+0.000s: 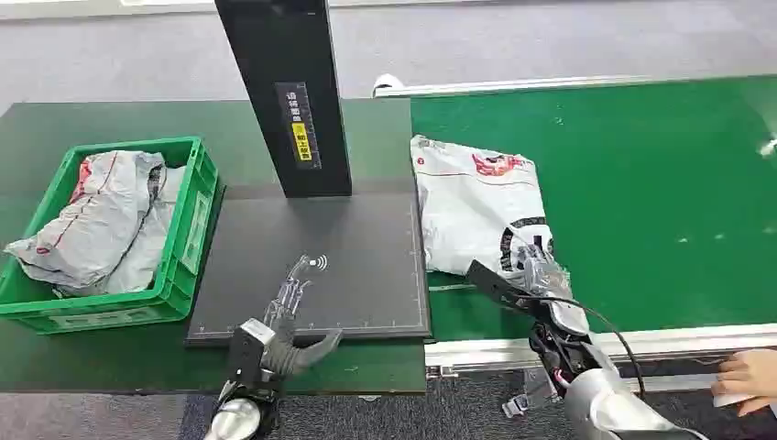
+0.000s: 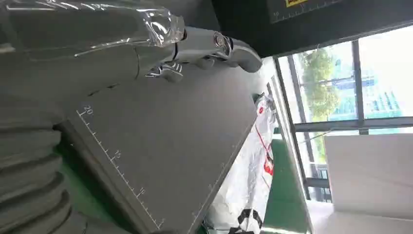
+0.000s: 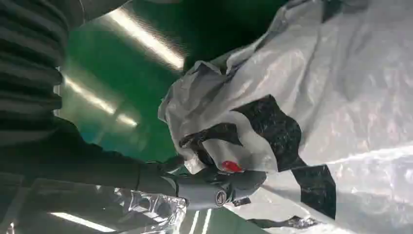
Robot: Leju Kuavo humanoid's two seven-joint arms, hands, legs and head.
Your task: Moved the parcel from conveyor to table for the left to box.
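A white and grey plastic parcel (image 1: 476, 206) with red and black print lies on the green conveyor (image 1: 641, 183), close to its left edge. My right hand (image 1: 539, 275) is at the parcel's near corner. In the right wrist view the bag (image 3: 316, 97) is bunched up there, pinched between the thumb (image 3: 219, 187) and the fingers. My left hand (image 1: 289, 316) hovers over the near part of the black scanner mat (image 1: 366, 257), fingers spread and holding nothing. The left wrist view shows that hand (image 2: 195, 44) above the mat (image 2: 160, 156), with the parcel (image 2: 253, 180) beyond the mat's edge.
A green crate (image 1: 188, 229) holding grey parcels (image 1: 101, 220) stands on the dark table at the left. A black post (image 1: 289, 92) rises from the back of the mat. A person's hand (image 1: 747, 376) rests on the conveyor's near rail at the far right.
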